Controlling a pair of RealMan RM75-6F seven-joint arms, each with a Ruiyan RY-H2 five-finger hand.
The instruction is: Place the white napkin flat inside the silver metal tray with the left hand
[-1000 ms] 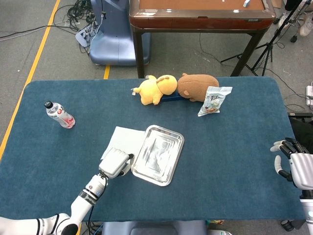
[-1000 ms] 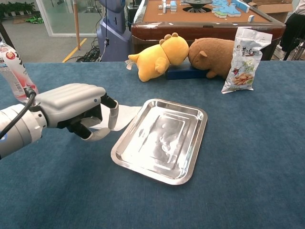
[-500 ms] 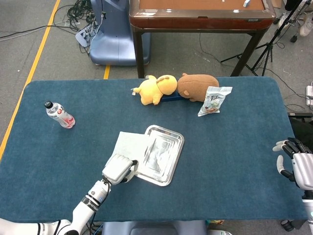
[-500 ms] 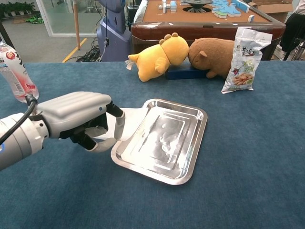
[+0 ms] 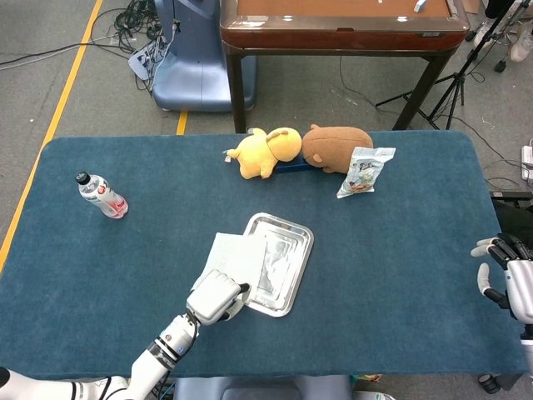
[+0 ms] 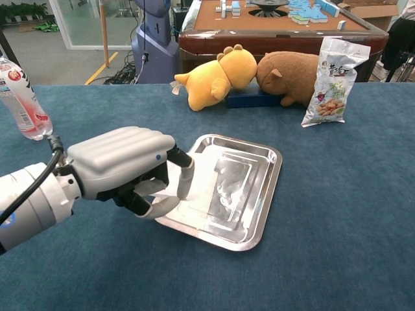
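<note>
My left hand (image 5: 216, 297) (image 6: 126, 168) pinches the near edge of the white napkin (image 5: 239, 254) (image 6: 206, 178). The napkin is lifted and hangs over the left half of the silver metal tray (image 5: 291, 250) (image 6: 256, 184), which lies in the middle of the blue table. The hand is at the tray's near left corner and hides that corner in both views. My right hand (image 5: 510, 279) is at the table's right edge, fingers apart, holding nothing. It shows only in the head view.
A water bottle (image 5: 102, 196) (image 6: 19, 97) stands at the far left. A yellow plush (image 5: 262, 151) (image 6: 215, 78), a brown plush (image 5: 335, 147) (image 6: 288, 74) and a snack bag (image 5: 364, 171) (image 6: 332, 81) sit behind the tray. A wooden table (image 5: 341, 21) stands beyond.
My left hand has moved right with the napkin, dragging it from the table left of the tray to over the tray's left half. The right hand has barely moved.
</note>
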